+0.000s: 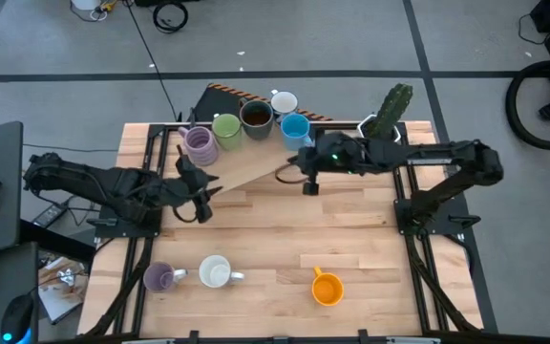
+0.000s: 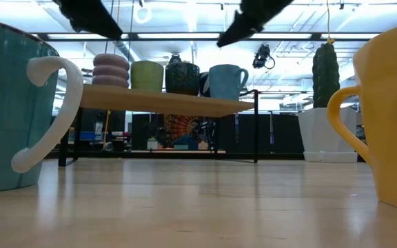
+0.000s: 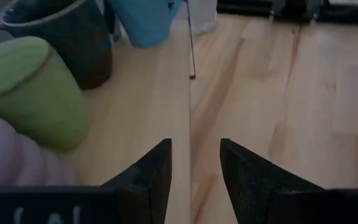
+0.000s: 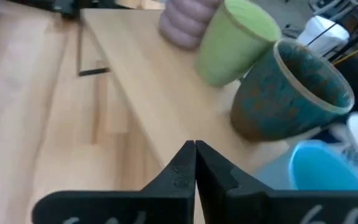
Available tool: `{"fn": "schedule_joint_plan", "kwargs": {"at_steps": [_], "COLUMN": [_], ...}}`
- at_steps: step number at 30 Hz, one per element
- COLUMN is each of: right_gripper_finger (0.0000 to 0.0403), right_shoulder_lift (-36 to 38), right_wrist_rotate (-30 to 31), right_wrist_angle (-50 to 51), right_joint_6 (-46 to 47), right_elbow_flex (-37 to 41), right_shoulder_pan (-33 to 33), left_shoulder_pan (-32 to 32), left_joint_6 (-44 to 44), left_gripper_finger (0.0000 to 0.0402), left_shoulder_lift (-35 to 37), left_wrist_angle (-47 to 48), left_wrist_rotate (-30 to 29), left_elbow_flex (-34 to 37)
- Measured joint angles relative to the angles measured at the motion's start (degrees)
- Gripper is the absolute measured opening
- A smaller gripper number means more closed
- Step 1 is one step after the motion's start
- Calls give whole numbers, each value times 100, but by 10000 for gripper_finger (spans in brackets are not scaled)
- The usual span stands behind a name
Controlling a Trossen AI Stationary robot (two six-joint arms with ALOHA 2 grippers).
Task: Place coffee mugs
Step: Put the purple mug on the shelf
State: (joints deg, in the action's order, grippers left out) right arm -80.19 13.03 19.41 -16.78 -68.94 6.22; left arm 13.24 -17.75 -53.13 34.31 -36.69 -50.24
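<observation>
Wooden shelf (image 1: pixel 246 164) at the far end holds five mugs; a purple mug (image 1: pixel 158 277), white mug (image 1: pixel 216 272) and orange mug (image 1: pixel 327 288) wait on the surface (image 1: pixel 275 239). Between placements, I judge: my left hand (image 1: pixel 199 198) hangs narrowly parted and empty, my right hand (image 1: pixel 308 183) pinched together, so next I must reach a mug.

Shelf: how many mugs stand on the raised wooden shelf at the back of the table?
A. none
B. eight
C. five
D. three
C, the high view shows five on the shelf: purple mug, green mug, brown mug, white mug and blue mug.
</observation>
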Motion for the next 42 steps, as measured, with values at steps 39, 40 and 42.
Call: {"fn": "schedule_joint_plan", "kwargs": {"at_steps": [39,40,42], "right_gripper_finger": [31,31,31], "right_shoulder_lift": [674,672,674], "right_wrist_rotate": [-70,-73,-73], "right_wrist_angle": [-3833,-3826,-3824], "right_joint_6": [-108,-93,-74], "right_elbow_flex": [2714,2714,2714], "right_shoulder_pan": [-322,-322,-322], "left_shoulder_pan": [-4160,-4208,-4279], "left_joint_6": [719,771,797], "left_gripper_finger": [141,141,141], "left_shoulder_lift": [-1974,-2009,-2076], "left_wrist_angle": [3559,3556,3563], "left_wrist_rotate": [2854,2930,3055], "left_elbow_flex": [-3383,-3383,-3383]}}
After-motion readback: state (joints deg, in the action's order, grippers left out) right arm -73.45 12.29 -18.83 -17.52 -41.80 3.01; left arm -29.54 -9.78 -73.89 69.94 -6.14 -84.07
